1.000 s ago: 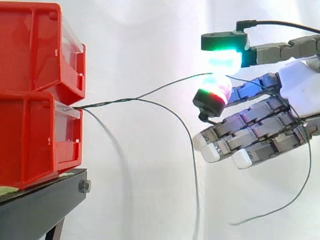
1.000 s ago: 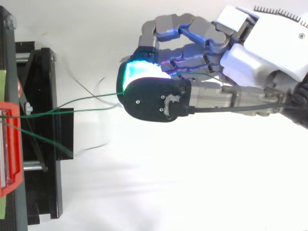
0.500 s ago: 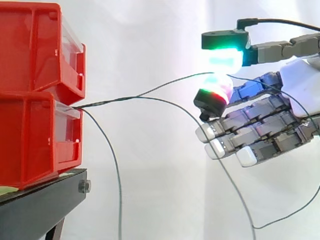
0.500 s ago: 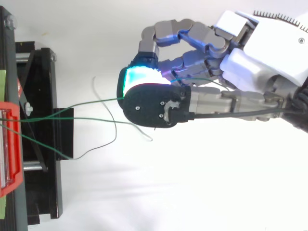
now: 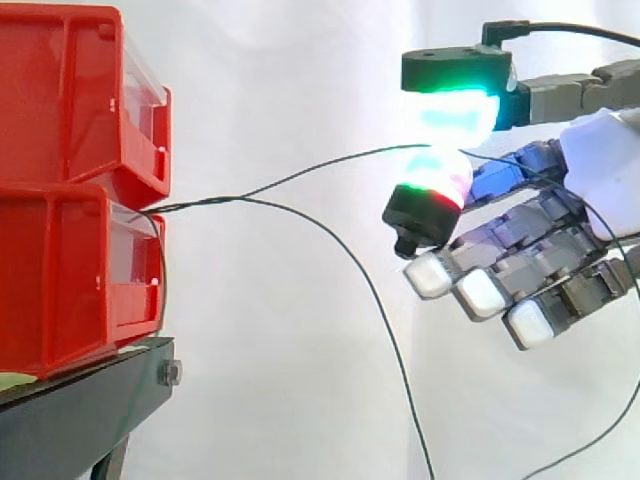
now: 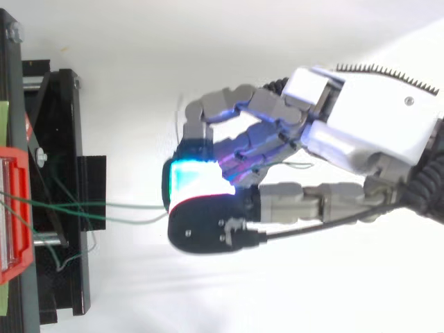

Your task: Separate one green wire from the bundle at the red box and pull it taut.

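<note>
A black stand (image 5: pixel 70 420) sitting low and well left of the hand (image 5: pixel 600 170), a silver bolt (image 5: pixel 169 373) showing on its near corner, a yellow-green strip (image 5: pixel 15 380) lying along its top, a white curtain (image 5: pixel 300 80) hanging behind the hand

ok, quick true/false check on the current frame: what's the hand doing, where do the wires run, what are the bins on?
1. The hand pinches a green wire between two glowing pads. True.
2. Every wire from the bundle is in that pinch. False: a second wire arcs free, down and out of the side view's bottom edge.
3. The pinched wire runs back to the red bins. True.
4. The bins stand on a white table. False: they sit on a black stand.
5. The hand touches the bins. False: it is well off to their right, with only wire between them.
</note>
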`<state>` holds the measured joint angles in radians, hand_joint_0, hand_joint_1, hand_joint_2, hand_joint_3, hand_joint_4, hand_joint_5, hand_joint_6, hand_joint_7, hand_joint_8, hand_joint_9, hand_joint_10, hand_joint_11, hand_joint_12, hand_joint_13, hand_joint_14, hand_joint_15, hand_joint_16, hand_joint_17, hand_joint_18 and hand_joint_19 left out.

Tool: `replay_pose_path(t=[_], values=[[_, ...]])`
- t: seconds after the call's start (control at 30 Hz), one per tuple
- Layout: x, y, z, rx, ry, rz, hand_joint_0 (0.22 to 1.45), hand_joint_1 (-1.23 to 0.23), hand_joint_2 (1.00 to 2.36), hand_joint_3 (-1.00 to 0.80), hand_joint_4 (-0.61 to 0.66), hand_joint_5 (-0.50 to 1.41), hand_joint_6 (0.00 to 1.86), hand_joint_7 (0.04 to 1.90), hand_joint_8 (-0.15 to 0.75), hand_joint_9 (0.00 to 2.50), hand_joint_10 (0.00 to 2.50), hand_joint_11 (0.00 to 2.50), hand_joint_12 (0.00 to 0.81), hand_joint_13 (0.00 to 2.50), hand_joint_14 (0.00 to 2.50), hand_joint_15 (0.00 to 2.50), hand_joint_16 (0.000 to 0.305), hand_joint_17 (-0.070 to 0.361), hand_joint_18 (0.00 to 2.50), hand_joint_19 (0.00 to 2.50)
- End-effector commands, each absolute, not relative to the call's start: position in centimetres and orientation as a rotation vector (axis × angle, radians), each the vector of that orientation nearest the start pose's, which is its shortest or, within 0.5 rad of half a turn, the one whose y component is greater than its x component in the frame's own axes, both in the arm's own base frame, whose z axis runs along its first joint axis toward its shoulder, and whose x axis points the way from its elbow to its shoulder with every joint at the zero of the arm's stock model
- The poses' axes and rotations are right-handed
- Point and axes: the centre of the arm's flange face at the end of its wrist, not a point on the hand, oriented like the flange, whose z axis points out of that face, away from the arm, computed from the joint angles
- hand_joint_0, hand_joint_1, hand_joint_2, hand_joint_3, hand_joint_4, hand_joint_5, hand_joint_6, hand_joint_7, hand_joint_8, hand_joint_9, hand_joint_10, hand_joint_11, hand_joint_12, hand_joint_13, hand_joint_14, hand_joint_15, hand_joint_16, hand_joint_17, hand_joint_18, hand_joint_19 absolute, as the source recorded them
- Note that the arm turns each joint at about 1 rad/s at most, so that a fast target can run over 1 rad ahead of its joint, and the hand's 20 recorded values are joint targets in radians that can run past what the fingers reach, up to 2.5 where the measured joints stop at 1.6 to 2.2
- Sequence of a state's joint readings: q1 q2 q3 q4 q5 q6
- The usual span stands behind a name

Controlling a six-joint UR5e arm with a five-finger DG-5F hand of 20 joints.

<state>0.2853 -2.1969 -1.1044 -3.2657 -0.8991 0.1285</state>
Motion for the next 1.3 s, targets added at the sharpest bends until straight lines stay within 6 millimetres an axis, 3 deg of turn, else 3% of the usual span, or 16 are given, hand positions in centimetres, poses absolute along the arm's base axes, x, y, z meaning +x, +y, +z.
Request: replay_pose_path(t=[0.0,0.17,0.37,1.27], values=[[71.23,0.91,32.65,1.485,1.135,0.786,0.61,-0.75,1.02,-0.03,0.07,-0.14,0.88,1.39,0.306,0.95,0.02,0.82,0.392,1.06,0.02,0.63,0.055,0.124,0.91,0.52],[71.34,1.05,32.59,1.444,1.195,0.78,0.61,-0.74,1.03,-0.04,0.05,-0.14,0.88,1.37,0.318,1.05,0.02,1.13,0.394,1.05,0.02,0.66,0.053,0.12,0.88,0.52],[71.34,0.81,32.56,1.445,1.202,0.783,0.61,-0.74,1.03,-0.06,0.05,-0.15,0.88,1.36,0.308,1.13,0.02,1.31,0.391,1.05,0.03,0.72,0.052,0.118,0.86,0.53],[71.37,0.86,32.42,1.441,1.2,0.775,0.61,-0.74,1.03,-0.04,0.07,-0.14,0.88,1.38,0.309,1.13,0.02,1.32,0.399,1.03,0.03,0.72,0.053,0.119,0.84,0.54]])
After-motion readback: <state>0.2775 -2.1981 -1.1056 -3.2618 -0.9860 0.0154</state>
